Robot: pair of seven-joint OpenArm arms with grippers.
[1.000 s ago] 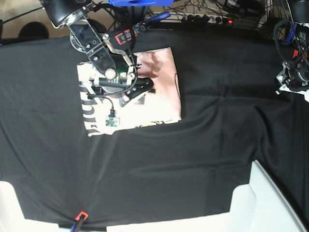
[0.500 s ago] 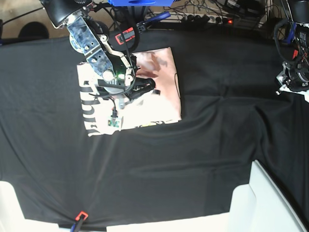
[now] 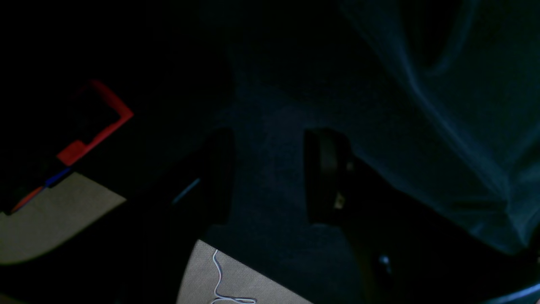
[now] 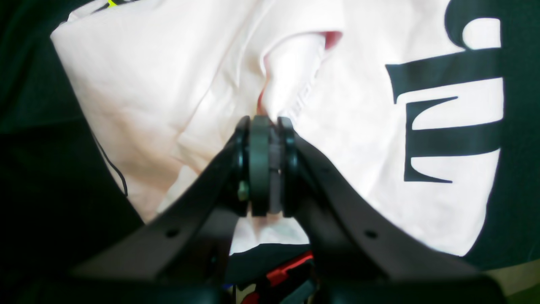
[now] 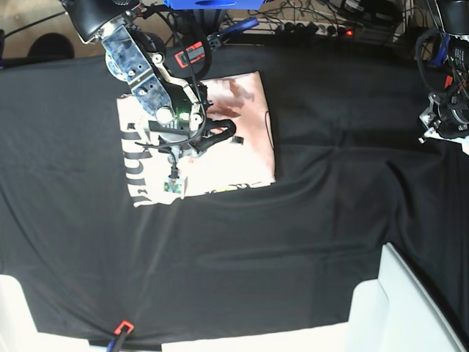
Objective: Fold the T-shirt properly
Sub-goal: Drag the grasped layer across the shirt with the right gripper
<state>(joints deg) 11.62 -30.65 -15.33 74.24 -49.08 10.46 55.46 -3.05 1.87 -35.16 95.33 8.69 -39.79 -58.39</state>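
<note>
Your right tool (image 4: pixel 267 126) is pinching a raised fold of the pink T-shirt (image 5: pixel 245 158), which is lying folded on the black-covered desk (image 5: pixel 308 220) at its far left in the base view, while your left tool (image 3: pixel 270 173) is hanging spread and empty over the cloth.

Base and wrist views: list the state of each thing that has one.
T-shirt: folded into a rectangle, flat on the cloth, a ridge of fabric pinched up.
Right pincer: shut on the T-shirt's fabric.
Left pincer: jaws apart, empty, over the black cloth, far from the T-shirt.
Black cloth: spread, lightly creased.
</note>
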